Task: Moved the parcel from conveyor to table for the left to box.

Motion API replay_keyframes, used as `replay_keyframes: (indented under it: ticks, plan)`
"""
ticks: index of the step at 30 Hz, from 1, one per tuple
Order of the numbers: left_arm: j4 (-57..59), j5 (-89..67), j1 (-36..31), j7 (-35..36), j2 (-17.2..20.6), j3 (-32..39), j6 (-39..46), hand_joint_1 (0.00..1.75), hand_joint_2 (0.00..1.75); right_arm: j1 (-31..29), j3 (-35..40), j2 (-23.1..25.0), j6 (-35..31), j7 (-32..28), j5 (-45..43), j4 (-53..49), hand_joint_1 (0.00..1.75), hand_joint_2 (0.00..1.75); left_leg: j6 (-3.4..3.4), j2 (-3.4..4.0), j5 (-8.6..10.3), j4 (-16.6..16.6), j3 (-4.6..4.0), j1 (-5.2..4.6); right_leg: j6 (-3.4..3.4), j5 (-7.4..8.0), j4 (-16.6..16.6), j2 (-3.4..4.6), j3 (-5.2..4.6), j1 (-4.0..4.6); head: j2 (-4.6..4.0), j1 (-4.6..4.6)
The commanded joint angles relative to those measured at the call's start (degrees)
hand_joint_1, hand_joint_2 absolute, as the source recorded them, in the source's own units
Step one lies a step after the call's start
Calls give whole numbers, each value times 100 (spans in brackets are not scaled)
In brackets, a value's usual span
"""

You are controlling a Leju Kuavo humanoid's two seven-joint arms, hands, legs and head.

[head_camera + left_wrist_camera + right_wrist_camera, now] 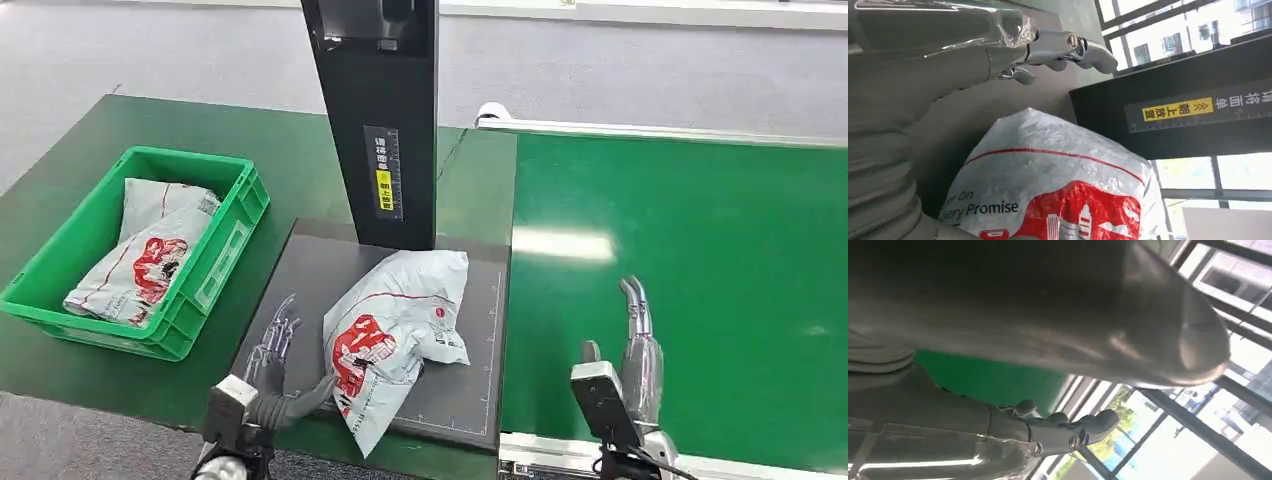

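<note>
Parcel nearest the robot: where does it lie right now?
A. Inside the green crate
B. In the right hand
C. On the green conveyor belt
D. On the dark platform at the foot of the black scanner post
D. The parcel rests on the dark platform below the black post, one end hanging over the near edge, with the left hand beside it.

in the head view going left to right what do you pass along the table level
Green crate with a parcel inside → left hand → parcel on the dark platform → green conveyor belt, with the right hand over it.
</note>
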Motion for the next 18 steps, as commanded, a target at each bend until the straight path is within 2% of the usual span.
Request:
replay_keyframes:
  ticks: [1,9,18]
  plan:
    - [-360,-145,98,118,-19,425,6,0,175,251,-400,210,52,4,44,-47,0,0,6,-22,1,1,-5,3,-5,1,0,16,-4,2,0,0]
    - [-640,-336,197,102,-62,559,-99,0,175,190,-411,304,120,-25,78,-25,0,0,9,-25,2,-1,-4,3,-5,3,-4,24,-3,2,0,0]
    - [-636,-754,242,289,-155,243,-179,0,175,167,-411,374,184,-99,90,-55,0,0,9,-31,4,-4,-3,1,-4,2,-4,15,-1,0,0,-2]
